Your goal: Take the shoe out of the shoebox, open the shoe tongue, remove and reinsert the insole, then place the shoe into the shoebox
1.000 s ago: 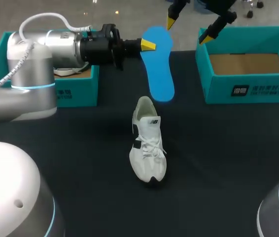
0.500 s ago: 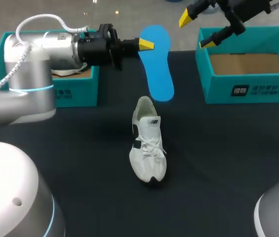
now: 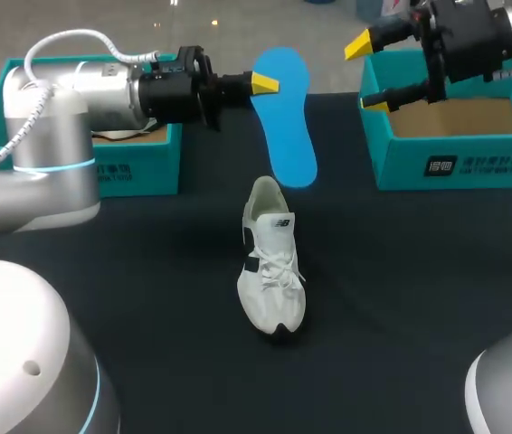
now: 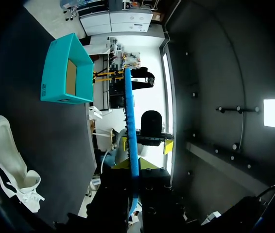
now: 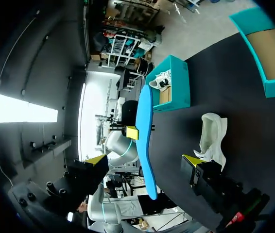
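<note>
A white shoe [image 3: 271, 262] stands on the black table, toe toward me. Above the table's far side hangs the blue insole [image 3: 289, 122], with my left gripper [image 3: 265, 83] shut on its upper part. In the left wrist view the insole [image 4: 130, 121] shows edge-on, rising from between the fingers, with the shoe [image 4: 8, 155] off to one side. My right gripper [image 3: 367, 74] hovers open by the near-left corner of the right shoebox [image 3: 455, 163], holding nothing. In the right wrist view that gripper [image 5: 144, 160] faces the insole [image 5: 145, 121], well apart from it, and the shoe [image 5: 213, 133].
A second teal box [image 3: 138, 167] stands at the back left under my left arm, with something white inside. The right shoebox shows only its brown cardboard floor. Bare black table lies around the shoe and in front of it.
My right gripper has swung rightward, away from the insole toward the right shoebox, turning as it went. The left gripper and insole have barely shifted. The shoe has stayed put.
</note>
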Tool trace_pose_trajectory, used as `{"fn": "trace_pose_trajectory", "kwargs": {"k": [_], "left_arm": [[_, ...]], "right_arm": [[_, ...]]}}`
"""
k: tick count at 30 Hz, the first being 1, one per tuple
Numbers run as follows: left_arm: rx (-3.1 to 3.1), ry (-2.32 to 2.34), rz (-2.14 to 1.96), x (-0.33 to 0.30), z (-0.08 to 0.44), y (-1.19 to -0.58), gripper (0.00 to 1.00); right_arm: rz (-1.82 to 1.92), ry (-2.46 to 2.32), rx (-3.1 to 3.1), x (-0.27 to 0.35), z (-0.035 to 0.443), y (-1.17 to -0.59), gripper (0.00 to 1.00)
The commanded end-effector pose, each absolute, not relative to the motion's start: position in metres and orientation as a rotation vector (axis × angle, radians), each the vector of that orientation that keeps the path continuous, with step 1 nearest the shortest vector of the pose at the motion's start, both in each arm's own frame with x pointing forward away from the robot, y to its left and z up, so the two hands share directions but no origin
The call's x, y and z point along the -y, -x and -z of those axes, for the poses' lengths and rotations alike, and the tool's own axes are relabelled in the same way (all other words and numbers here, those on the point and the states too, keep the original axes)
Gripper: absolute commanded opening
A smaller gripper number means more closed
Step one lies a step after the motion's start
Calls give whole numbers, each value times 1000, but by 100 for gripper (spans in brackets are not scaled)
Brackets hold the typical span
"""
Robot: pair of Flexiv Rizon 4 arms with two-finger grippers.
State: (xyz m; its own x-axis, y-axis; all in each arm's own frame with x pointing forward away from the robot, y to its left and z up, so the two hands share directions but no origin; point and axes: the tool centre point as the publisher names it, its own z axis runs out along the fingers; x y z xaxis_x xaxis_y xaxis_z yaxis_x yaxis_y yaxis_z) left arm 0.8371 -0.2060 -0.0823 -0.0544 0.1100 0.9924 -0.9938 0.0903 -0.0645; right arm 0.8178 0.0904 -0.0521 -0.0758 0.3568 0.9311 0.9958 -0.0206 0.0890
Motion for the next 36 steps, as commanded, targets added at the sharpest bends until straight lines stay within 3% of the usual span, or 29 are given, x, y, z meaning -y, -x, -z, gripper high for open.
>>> {"fn": "trace_pose_trajectory", "kwargs": {"k": [1, 21, 36], "left_arm": [[1221, -1035, -1233, 205, 82, -836, 0], [1269, -1003, -1291, 203, 75, -839, 0], [1727, -583, -1743, 198, 73, -852, 0]], "right_arm": [[1160, 1388, 1455, -92, 56, -819, 100], [1210, 1377, 1410, -82, 67, -816, 100], [1210, 1377, 1410, -82, 67, -816, 100]]}}
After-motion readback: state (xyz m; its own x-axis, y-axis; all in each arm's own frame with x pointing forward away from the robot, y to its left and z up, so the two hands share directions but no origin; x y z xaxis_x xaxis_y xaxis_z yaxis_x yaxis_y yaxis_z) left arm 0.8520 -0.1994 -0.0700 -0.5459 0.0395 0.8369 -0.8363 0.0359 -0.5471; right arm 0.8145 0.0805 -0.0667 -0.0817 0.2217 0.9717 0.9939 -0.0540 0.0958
